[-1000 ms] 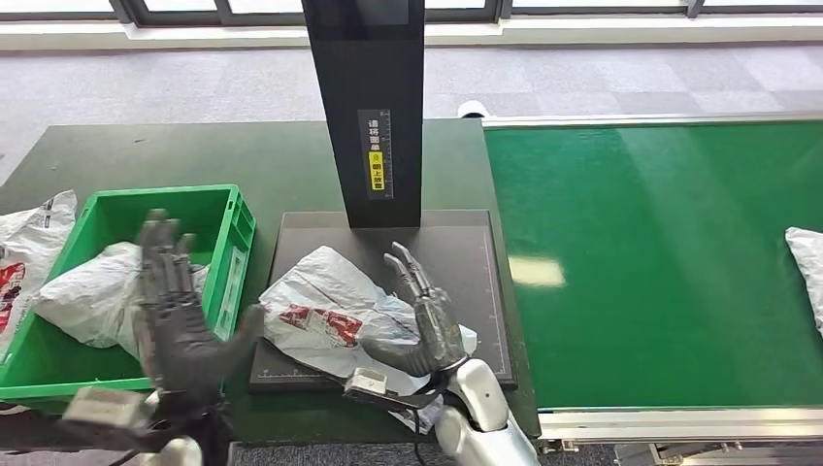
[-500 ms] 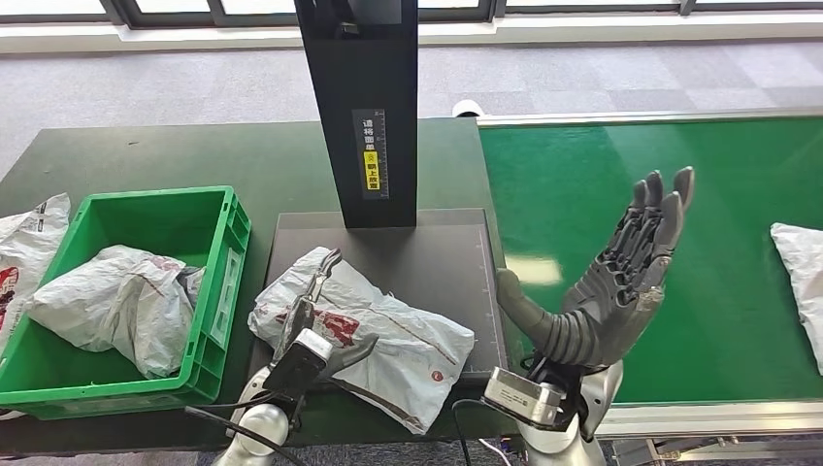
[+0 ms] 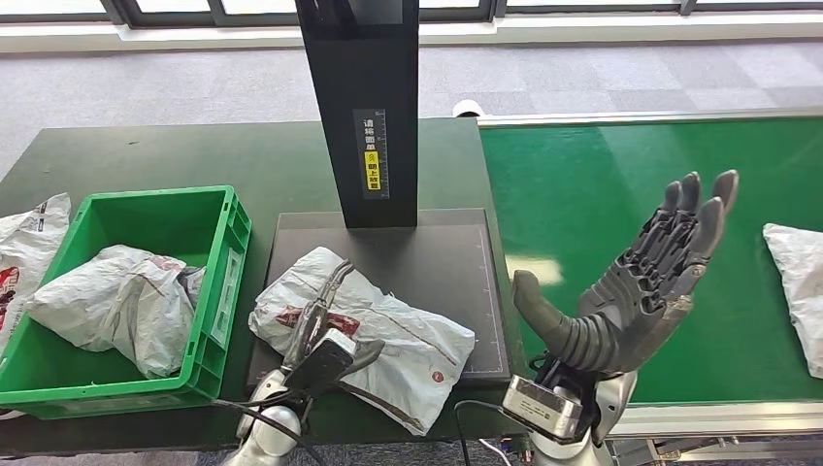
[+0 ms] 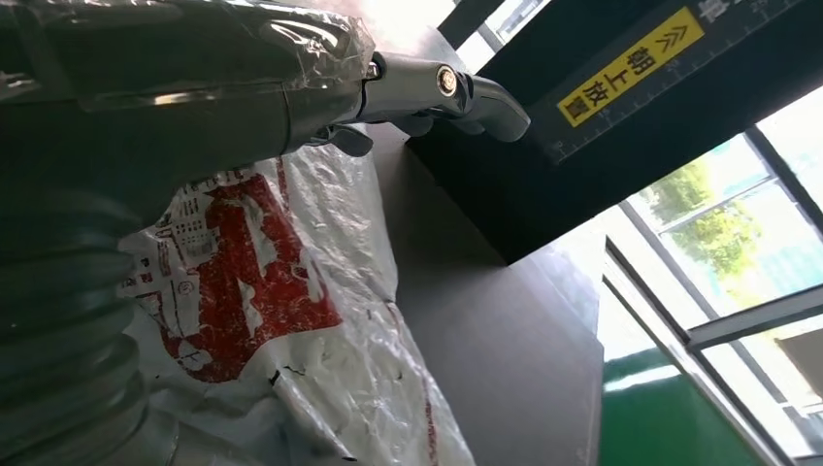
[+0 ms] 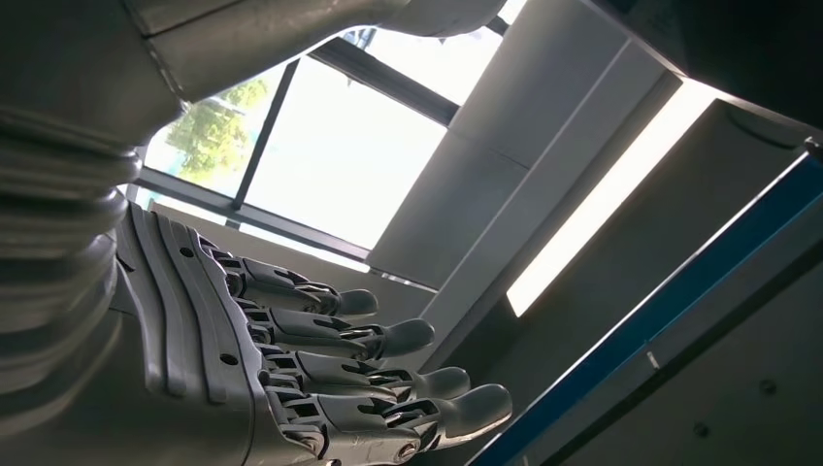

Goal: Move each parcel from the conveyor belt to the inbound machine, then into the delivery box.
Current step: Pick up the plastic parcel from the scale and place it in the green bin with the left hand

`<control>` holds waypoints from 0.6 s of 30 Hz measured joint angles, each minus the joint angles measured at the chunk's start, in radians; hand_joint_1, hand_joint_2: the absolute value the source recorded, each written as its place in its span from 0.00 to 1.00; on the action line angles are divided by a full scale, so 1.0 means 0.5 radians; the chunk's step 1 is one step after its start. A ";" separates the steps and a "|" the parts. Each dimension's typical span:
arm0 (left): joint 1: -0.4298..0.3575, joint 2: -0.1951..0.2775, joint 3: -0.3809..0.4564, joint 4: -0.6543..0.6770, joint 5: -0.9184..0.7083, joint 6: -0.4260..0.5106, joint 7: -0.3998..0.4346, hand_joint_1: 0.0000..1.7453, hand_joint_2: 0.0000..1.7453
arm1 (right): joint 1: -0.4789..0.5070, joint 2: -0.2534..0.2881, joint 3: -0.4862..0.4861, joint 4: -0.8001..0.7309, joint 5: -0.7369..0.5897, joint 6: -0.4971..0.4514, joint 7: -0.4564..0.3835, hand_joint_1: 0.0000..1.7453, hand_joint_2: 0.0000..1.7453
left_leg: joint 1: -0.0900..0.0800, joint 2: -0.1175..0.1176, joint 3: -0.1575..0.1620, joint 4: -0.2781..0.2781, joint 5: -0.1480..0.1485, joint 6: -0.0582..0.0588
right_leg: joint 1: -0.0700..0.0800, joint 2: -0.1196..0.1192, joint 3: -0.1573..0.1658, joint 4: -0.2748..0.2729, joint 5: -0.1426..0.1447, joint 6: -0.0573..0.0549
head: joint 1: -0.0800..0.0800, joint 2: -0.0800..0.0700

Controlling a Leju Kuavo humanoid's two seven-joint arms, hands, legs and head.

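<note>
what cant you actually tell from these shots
- Whether the left hand grips the parcel on the scanner plate: head view shows only thin fingers, wrist view its own cover.
- Parcel on the belt: cut by the head view's right edge.
- Parcel beside the green crate: cut by the left edge.
</note>
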 joint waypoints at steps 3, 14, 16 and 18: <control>-0.003 -0.003 0.000 0.032 -0.113 0.031 0.084 0.22 1.00 | 0.001 0.000 -0.002 -0.005 -0.004 0.000 0.000 0.00 1.00 | 0.000 0.000 0.000 0.000 0.000 0.000 | 0.000 0.000 0.000 0.000 0.000 0.000 | 0.000 0.000; -0.059 -0.018 0.000 0.202 -0.508 0.206 0.395 1.00 1.00 | 0.002 0.000 -0.005 -0.015 -0.028 0.000 0.000 0.00 1.00 | 0.000 0.000 0.000 0.000 0.000 0.000 | 0.000 0.000 0.001 0.000 0.000 0.000 | 0.000 0.000; -0.071 -0.018 0.000 0.221 -0.543 0.219 0.424 1.00 1.00 | 0.003 0.000 -0.005 -0.018 -0.028 0.000 0.000 0.00 1.00 | 0.000 0.000 0.000 0.000 0.000 0.000 | 0.000 0.000 0.001 0.000 0.000 0.000 | 0.000 0.000; -0.083 -0.018 0.000 0.241 -0.602 0.239 0.470 1.00 1.00 | 0.003 0.000 -0.005 -0.019 -0.029 0.000 0.000 0.00 1.00 | 0.000 0.000 0.000 0.000 0.000 0.000 | 0.000 0.000 0.001 0.000 0.000 0.000 | 0.000 0.000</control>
